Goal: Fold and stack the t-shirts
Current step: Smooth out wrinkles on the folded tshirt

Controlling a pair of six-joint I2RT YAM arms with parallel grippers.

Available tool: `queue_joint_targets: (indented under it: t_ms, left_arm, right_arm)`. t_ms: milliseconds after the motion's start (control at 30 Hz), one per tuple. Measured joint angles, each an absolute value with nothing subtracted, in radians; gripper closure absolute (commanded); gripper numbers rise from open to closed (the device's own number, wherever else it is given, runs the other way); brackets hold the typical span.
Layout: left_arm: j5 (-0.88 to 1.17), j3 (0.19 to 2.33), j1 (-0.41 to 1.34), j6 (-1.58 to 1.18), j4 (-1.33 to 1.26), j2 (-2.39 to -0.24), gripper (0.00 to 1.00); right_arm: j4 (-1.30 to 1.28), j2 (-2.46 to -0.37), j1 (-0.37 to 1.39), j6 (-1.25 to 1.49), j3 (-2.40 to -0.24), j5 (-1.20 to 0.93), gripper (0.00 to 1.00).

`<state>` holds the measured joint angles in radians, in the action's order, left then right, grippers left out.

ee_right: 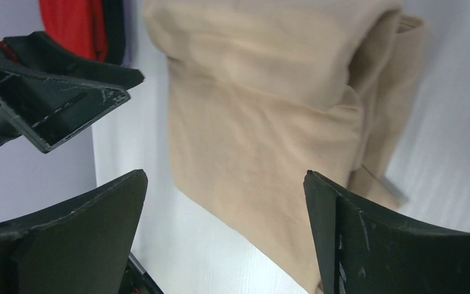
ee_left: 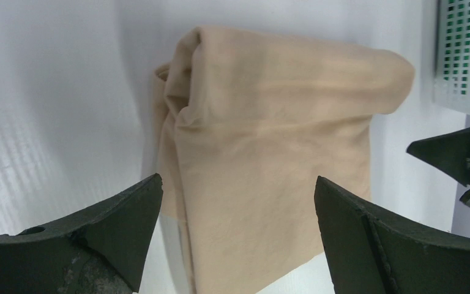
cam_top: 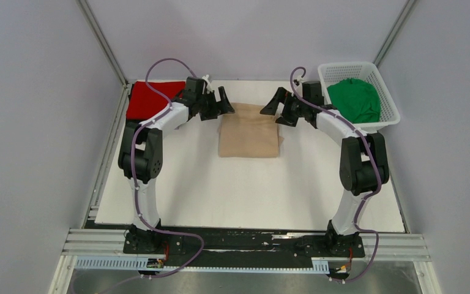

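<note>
Toward the middle of the white bench (cam_top: pixel 245 196) lies the folded beige t-shirt (cam_top: pixel 249 131). At its far corners hang the left fingers (cam_top: pixel 220 105) and right fingers (cam_top: pixel 278 110), both spread wide and holding nothing. Farther back, the red t-shirt (cam_top: pixel 150 101) lies flat in the far-left corner, and the green t-shirt (cam_top: pixel 355 98) sits bunched in the white basket (cam_top: pixel 346 65) at far right.

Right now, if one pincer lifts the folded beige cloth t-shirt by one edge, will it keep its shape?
Probably not: the folded beige cloth t-shirt shows soft creases and loose layers, so it would likely sag and unfold. It seems light, being thin fabric. Pushed across the white table, it may bunch up rather than slide as one piece.
</note>
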<state>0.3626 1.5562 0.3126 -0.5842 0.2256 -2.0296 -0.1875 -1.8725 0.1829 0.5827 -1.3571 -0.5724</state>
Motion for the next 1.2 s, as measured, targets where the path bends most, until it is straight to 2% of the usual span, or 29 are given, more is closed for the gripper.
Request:
queue_joint_targets:
  t_ms: [167, 467, 700, 900, 1033, 1200]
  left_arm:
    - [0.407, 1.647, 0.314, -0.607, 0.207, -2.099, 0.00]
    - [0.373, 1.963, 0.314, -0.623, 0.257, -2.393, 0.00]
    - [0.360, 2.032, 0.314, -0.622, 0.321, -2.445, 0.00]
    - [0.397, 1.840, 0.313, -0.628, 0.191, -2.354, 0.00]
    - [0.405, 1.538, 0.335, -0.630, 0.107, -2.173, 0.00]
    - [0.358, 1.258, 0.403, -0.632, 0.095, -1.967, 0.00]
  right_arm:
    - [-0.153, -1.980, 0.180, 0.606, -1.446, -0.611, 0.00]
    - [-0.121, -2.274, 0.172, 0.624, -1.713, -0.539, 0.00]
    - [-0.071, -2.328, 0.164, 0.664, -1.714, -0.544, 0.00]
    - [0.041, -2.262, 0.165, 0.685, -1.566, -0.560, 0.00]
    - [0.074, -2.126, 0.182, 0.686, -1.358, -0.559, 0.00]
    - [0.069, -1.904, 0.236, 0.685, -1.070, -0.527, 0.00]
